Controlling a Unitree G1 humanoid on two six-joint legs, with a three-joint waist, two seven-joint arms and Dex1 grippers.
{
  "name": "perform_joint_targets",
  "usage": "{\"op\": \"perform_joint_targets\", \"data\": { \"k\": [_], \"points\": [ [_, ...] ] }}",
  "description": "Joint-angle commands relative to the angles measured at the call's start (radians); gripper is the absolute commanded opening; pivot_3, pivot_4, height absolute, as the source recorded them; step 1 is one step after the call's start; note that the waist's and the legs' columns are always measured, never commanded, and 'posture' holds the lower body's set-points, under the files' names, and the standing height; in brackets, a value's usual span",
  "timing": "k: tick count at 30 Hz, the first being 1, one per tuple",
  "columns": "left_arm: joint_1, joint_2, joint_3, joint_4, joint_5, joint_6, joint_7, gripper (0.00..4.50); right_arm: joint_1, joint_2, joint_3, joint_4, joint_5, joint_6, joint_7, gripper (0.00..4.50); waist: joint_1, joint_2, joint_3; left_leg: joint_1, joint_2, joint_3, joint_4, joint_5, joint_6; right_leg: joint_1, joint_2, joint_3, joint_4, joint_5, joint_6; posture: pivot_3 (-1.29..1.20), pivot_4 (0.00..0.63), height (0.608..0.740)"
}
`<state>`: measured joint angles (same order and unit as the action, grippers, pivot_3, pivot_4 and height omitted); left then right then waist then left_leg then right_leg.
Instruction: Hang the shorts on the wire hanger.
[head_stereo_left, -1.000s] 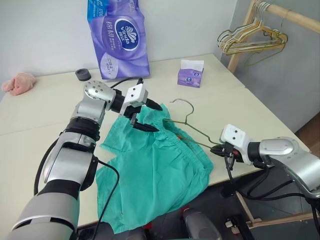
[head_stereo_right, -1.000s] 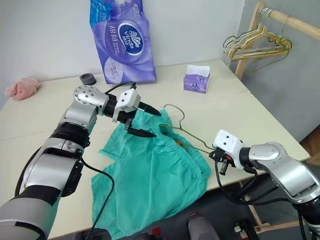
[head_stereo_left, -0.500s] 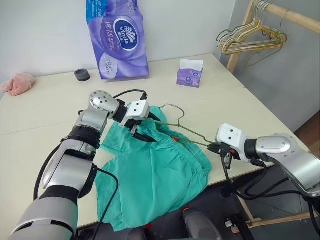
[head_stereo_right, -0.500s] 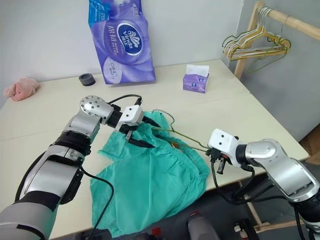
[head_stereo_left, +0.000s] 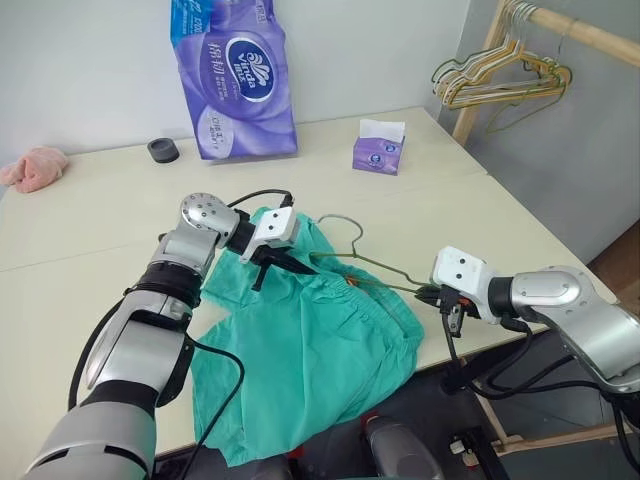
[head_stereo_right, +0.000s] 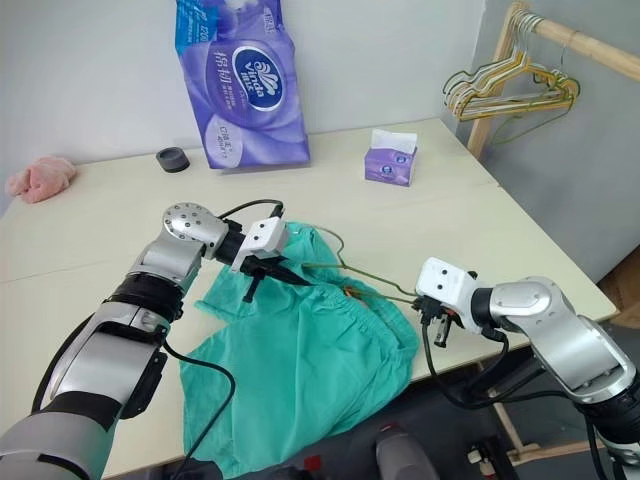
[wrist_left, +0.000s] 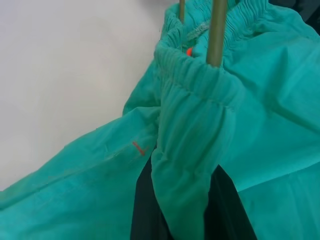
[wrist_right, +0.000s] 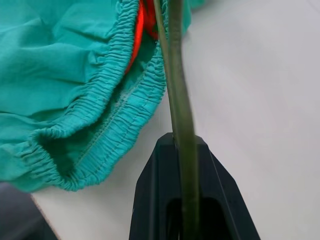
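The teal shorts (head_stereo_left: 310, 350) lie spread on the table's front part, one leg hanging over the front edge. My left gripper (head_stereo_left: 290, 265) is shut on a fold of their gathered waistband (wrist_left: 187, 150), and the cloth bulges up between its black fingers (wrist_left: 145, 210). The olive wire hanger (head_stereo_left: 392, 269) lies across the waistband with its hook (head_stereo_left: 347, 224) toward the back. Its wire (wrist_left: 216, 35) enters the waist opening. My right gripper (head_stereo_left: 436, 294) is shut on the hanger's right end (wrist_right: 181, 130), near the table's right edge, just beside the waistband (wrist_right: 115, 120).
A tall purple pack of tissue rolls (head_stereo_left: 236, 80) stands at the back, with a small black round thing (head_stereo_left: 163, 150) beside it. A small purple tissue box (head_stereo_left: 380, 150) sits at the back right. A pink cloth lump (head_stereo_left: 35, 167) lies far left. A wooden rack with several hangers (head_stereo_left: 505, 80) stands off the table's right.
My left gripper came down onto the shorts and went from open to shut on the waistband fold. The right gripper kept its hold on the hanger and stayed put.
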<state>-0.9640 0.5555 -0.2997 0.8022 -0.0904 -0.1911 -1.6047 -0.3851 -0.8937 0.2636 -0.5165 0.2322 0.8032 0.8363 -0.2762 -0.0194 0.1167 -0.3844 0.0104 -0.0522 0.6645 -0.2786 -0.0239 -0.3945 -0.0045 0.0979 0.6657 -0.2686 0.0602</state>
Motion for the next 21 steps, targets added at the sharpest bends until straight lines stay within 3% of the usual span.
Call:
{"op": "perform_joint_targets", "data": {
  "k": [1,4,9,15,18,20,21],
  "points": [
    [0.001,-0.018,0.012,-0.039,0.001,0.007,-0.005,0.03,-0.034,0.013,-0.059,-0.058,0.026,-0.056,0.021,0.00,0.000,0.000,0.000,0.000,0.000,0.000,0.000,0.000,0.000,0.000,0.000,0.000,0.000,0.000,0.000,-0.29,0.093,0.740],
    [-0.003,-0.016,0.025,-0.028,0.010,0.015,0.014,0.00,-0.015,-0.015,-0.085,-0.075,0.033,-0.057,0.046,0.72,0.000,0.000,0.000,0.000,0.000,0.000,0.000,0.000,0.000,0.000,0.000,0.000,0.000,0.000,0.000,-0.29,0.094,0.740],
    [0.004,-0.018,0.042,-0.030,0.012,0.031,0.025,0.00,-0.013,-0.061,-0.121,-0.108,0.041,-0.048,0.070,2.44,0.000,0.000,0.000,0.000,0.000,0.000,0.000,0.000,0.000,0.000,0.000,0.000,0.000,0.000,0.000,-0.29,0.095,0.740],
    [0.002,-0.007,0.059,0.012,0.027,0.021,0.086,0.00,0.084,-0.267,-0.307,-0.123,0.097,-0.062,0.209,4.44,0.005,0.001,0.001,0.000,0.000,0.000,0.000,0.000,0.000,0.000,-0.001,0.000,-0.001,0.000,0.000,-0.29,0.098,0.740],
    [-0.032,0.003,0.099,0.074,0.024,0.028,0.153,0.00,0.168,-0.216,-0.539,-0.128,0.224,0.069,0.195,4.44,0.006,0.000,0.001,0.001,0.000,0.001,0.000,0.000,0.000,0.002,-0.001,-0.001,-0.001,0.000,0.000,-0.29,0.100,0.740],
    [-0.052,0.008,0.118,0.106,0.021,0.032,0.178,0.00,0.206,-0.139,-0.598,-0.159,0.276,0.119,0.135,4.44,0.004,-0.001,0.002,0.001,0.000,0.001,0.000,0.000,0.000,0.002,0.000,0.000,0.000,0.000,0.000,-0.29,0.100,0.740],
    [-0.064,0.013,0.133,0.124,0.016,0.045,0.186,0.00,0.240,-0.049,-0.600,-0.192,0.310,0.165,0.065,4.44,0.004,-0.001,0.002,0.001,0.000,0.001,0.000,0.000,0.000,0.003,0.000,-0.001,0.000,0.000,0.000,-0.29,0.101,0.740]
  ]
}}
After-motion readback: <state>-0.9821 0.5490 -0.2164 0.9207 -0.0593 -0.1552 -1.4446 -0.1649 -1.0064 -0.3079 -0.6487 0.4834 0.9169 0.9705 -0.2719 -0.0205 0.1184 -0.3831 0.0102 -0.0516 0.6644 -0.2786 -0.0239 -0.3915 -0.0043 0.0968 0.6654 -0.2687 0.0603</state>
